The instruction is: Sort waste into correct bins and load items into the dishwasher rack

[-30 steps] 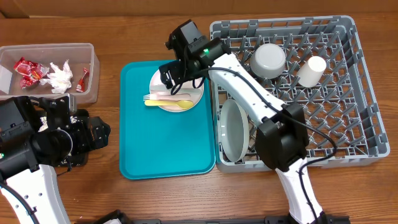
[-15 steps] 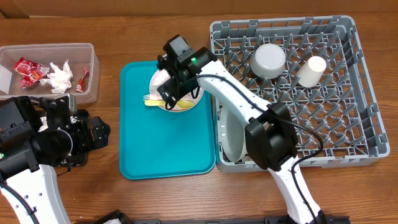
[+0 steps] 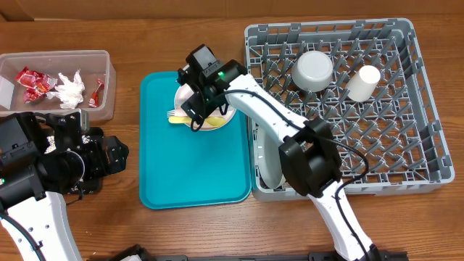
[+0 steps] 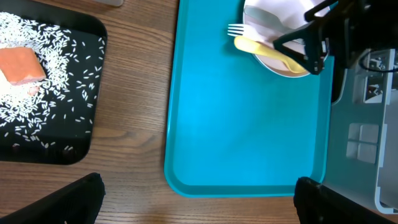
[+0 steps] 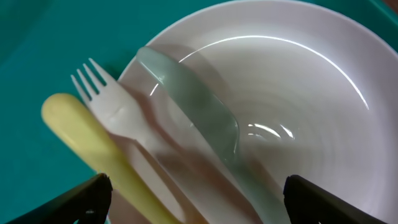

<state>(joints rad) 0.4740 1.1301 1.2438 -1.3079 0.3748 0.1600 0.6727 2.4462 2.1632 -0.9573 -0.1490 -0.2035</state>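
The pale pinkish-white plate [image 3: 223,114] sits on the teal tray and carries a white fork [image 5: 115,112], a clear knife [image 5: 199,106] and a yellow utensil [image 5: 93,143]. My right gripper [image 3: 197,110] is open and hovers just above this cutlery; its fingertips frame the right wrist view [image 5: 198,202]. My left gripper [image 4: 199,202] is open and empty over the wood by the teal tray's left side. The black tray [image 4: 68,140] holds rice grains [image 4: 37,81] and an orange cube [image 4: 22,62]. The clear tub [image 3: 107,80] holds red wrappers [image 3: 32,81] and a napkin [image 3: 70,90]. The dishwasher rack [image 3: 420,156] holds a grey bowl [image 3: 312,69], a white cup [image 3: 361,83] and a grey plate [image 3: 270,156].
The teal tray [image 3: 192,163] lies between the tub and the rack, touching the rack's left wall. The left arm's black body [image 3: 43,163] covers the black tray in the overhead view.
My right gripper has moved down and towards me from the plate's far edge to just over the cutlery. The left arm has not moved.
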